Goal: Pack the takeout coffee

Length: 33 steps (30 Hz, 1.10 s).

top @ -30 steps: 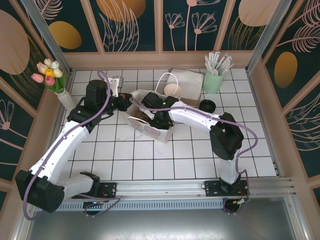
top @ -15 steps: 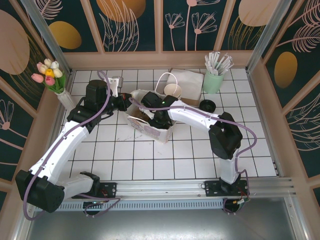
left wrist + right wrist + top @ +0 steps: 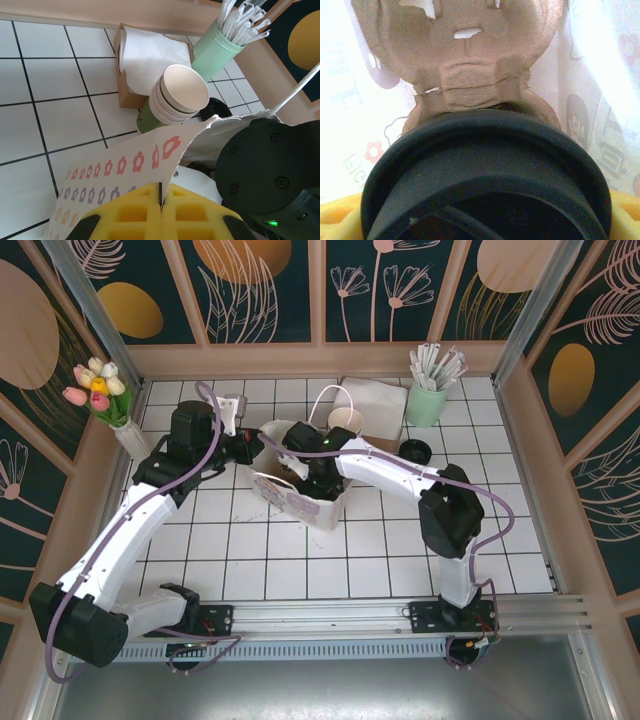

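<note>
Bright, even light pours down from above onto the white tiled table (image 3: 300,570), and shadows there stay soft and short. The left wrist view is crisp farther off, but its yellow pads (image 3: 125,212) blur up close. Inside the paper bag (image 3: 340,100) the backlit walls blow out white, and the takeout coffee (image 3: 485,155) looms dark and soft-focused.

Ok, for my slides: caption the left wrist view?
Left tool shut on the edge of the flowered bag; stacked cups, napkins and straw pot behind.
</note>
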Each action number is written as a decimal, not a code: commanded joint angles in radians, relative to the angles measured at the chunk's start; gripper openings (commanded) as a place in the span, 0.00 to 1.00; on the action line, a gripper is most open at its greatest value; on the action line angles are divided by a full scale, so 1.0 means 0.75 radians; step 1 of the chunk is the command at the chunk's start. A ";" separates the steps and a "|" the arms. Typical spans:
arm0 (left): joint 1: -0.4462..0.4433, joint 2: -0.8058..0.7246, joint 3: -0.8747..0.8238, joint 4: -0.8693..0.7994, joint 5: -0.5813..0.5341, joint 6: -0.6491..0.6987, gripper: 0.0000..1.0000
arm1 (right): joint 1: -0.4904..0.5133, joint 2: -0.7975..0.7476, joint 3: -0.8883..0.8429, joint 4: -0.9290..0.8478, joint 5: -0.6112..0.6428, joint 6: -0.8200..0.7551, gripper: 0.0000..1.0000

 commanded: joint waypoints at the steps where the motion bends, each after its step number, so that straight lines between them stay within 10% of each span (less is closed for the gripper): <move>1: -0.003 -0.026 0.020 0.006 -0.006 0.037 0.00 | 0.013 -0.046 0.047 -0.024 -0.074 -0.019 0.70; 17: -0.003 -0.030 0.033 -0.019 -0.039 0.039 0.00 | 0.016 -0.104 0.068 0.007 -0.080 -0.074 0.98; 33: -0.004 -0.030 0.034 -0.032 -0.058 0.020 0.00 | 0.020 -0.124 0.104 0.007 -0.073 -0.098 0.99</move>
